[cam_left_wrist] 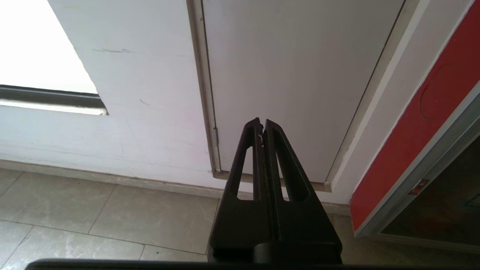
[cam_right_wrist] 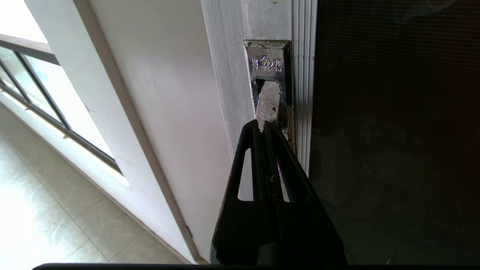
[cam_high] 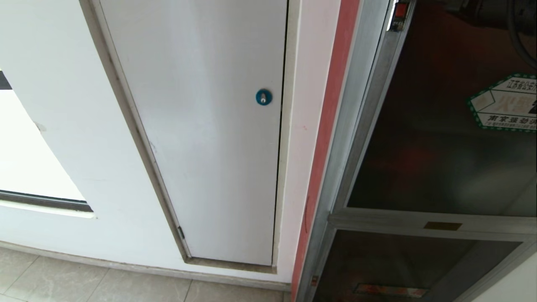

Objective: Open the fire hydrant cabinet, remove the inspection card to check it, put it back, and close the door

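The fire hydrant cabinet stands just beside the white panel door with its round blue lock. Its dark glass door, bearing the hexagonal sticker, sits in the silver frame. The right gripper, fingers pressed together, points its tip at the recessed metal latch on that frame. The left gripper, likewise pressed together, hangs before the white panel door's lower edge, above the tiled floor. No inspection card shows.

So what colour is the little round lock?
Blue, on the white panel door; the round lock shows best in the head view.
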